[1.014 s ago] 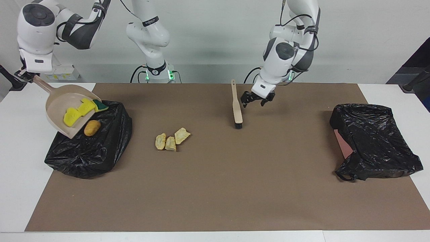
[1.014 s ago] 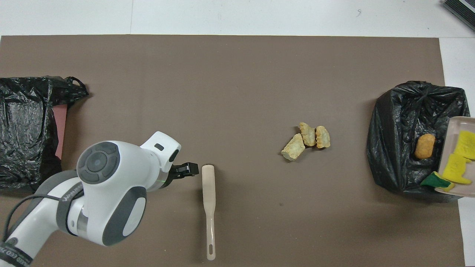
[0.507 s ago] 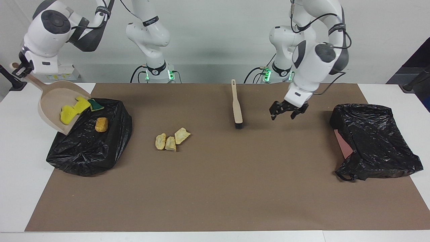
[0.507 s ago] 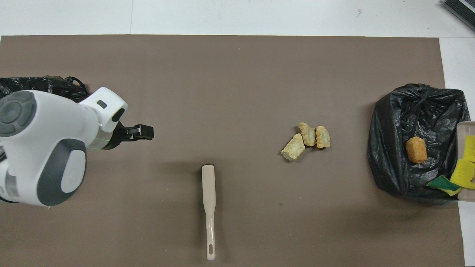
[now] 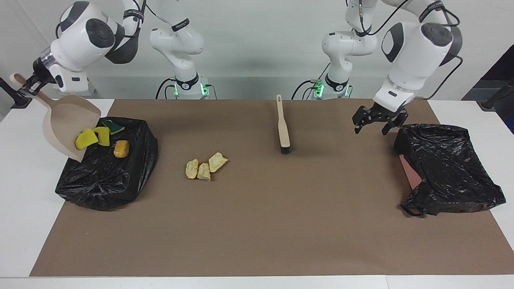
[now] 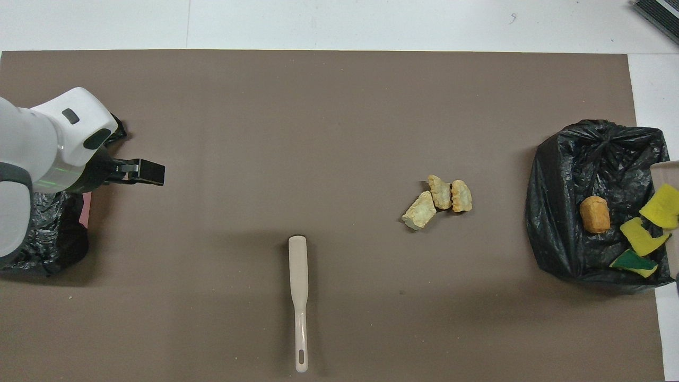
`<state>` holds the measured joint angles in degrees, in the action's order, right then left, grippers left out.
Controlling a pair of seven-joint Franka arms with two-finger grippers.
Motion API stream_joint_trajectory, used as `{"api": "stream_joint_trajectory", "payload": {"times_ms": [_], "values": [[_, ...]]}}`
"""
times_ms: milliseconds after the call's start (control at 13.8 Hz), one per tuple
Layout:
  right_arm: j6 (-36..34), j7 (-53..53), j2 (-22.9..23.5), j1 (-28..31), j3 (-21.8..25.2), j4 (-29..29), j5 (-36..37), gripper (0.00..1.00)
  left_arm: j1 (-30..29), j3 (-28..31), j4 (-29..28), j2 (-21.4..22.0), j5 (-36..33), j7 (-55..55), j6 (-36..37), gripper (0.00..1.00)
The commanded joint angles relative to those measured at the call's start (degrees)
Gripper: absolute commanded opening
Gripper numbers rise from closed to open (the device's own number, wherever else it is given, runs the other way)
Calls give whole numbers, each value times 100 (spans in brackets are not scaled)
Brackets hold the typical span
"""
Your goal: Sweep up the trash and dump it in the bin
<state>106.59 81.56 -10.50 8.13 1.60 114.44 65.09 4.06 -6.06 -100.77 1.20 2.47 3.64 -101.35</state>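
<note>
The brush point(image 5: 284, 127) lies nearest the robots on the table point(image 5: 257, 224), open mat all around it. The right tool point(image 5: 28, 85) is clamped on the dustpan point(image 5: 64, 126) handle, tipped over the bin point(image 5: 106, 172); sponge bits point(image 5: 93, 137) seem half in. The left tool point(image 5: 374, 123), fingers apart and empty, hangs beside the other bag point(image 5: 447, 168). Farther out lie three chunks point(image 5: 205, 165).

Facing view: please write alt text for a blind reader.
The right claw tips a beige dustpan over a black-bagged bin, spilling yellow sponge bits beside a golden-brown lump. Three pale chunks and a brush lie on the mat.
</note>
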Motion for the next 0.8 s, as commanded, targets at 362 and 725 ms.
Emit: {"api": "stream_joint_trajectory", "payload": {"times_ms": [362,725], "values": [[-2050,-192,110,-952,-151,-904,-107,0,-468,-53,1068,-401,-150,-373,1091,100],[-2986,-2078,-163,-1024,-503,-1196,-2697,0,-564,-44,1569,-717,-159,-468,1153,100]]}}
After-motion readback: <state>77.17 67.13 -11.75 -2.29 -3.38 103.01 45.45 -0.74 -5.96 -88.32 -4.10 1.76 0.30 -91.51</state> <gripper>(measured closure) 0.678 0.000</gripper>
